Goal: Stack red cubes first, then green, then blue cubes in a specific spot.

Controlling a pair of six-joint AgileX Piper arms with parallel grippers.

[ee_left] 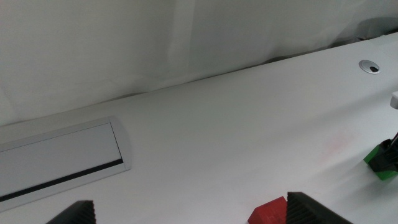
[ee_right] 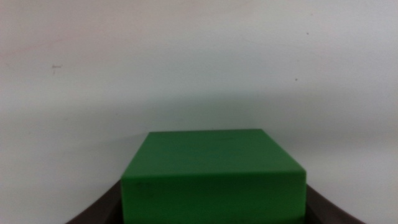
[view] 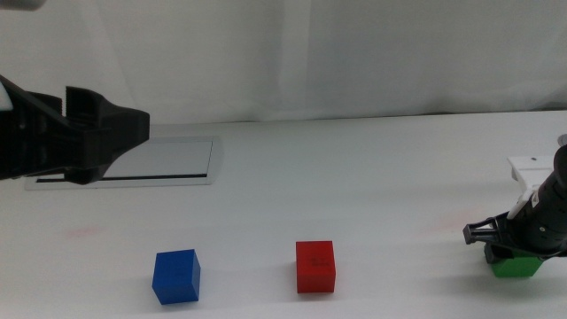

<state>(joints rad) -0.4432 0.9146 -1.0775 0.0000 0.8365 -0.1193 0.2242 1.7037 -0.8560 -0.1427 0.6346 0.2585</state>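
Near the surface's right front corner, the right pincer grips the small matte green cube; the matching red cube lies leftward.

**Right arm low at the green cube, left arm raised**

The right gripper sits low at the table's right edge, its dark jaws on either side of the green cube. The left gripper hangs far to the left of that cube, above the table, its jaws spread wide apart.
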